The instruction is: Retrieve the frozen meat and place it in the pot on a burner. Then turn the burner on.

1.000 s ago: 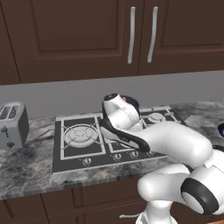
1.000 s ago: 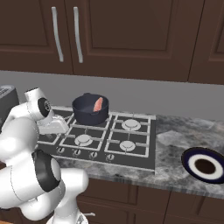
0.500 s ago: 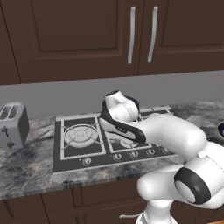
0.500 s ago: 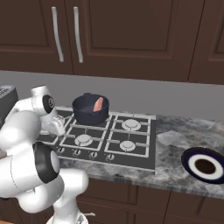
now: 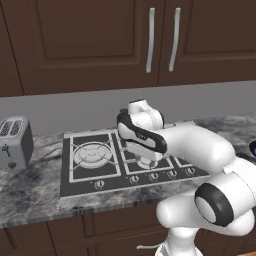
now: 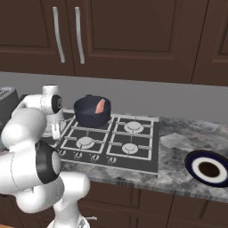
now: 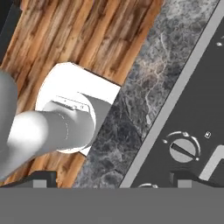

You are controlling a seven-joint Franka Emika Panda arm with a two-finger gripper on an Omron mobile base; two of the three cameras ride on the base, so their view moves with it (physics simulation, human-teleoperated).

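Note:
The dark grey-blue pot (image 6: 89, 115) stands on the stove's back middle burner, and the pinkish frozen meat (image 6: 100, 107) leans inside it. My gripper (image 6: 55, 132) hangs open and empty, pointing down over the front left part of the stove, left of the pot. From the other side the gripper (image 5: 148, 162) sits just above the row of knobs (image 5: 153, 176). Between the spread fingertips of the gripper (image 7: 113, 179), the hand view looks down on the stove's front strip, with one round knob (image 7: 183, 151) near the right fingertip (image 7: 183, 177).
The black stove (image 6: 133, 138) lies in a grey marble counter (image 7: 131, 113) under dark wood cabinets. A silver toaster (image 5: 14, 142) stands at the counter's left. A dark blue, white-ringed dish (image 6: 207, 167) sits on the right. Wooden floor (image 7: 65, 39) lies below the counter's edge.
The wrist has risen a little, and the hand has swung from a tilt to pointing down. The jaws stay open. Pot and meat have not moved.

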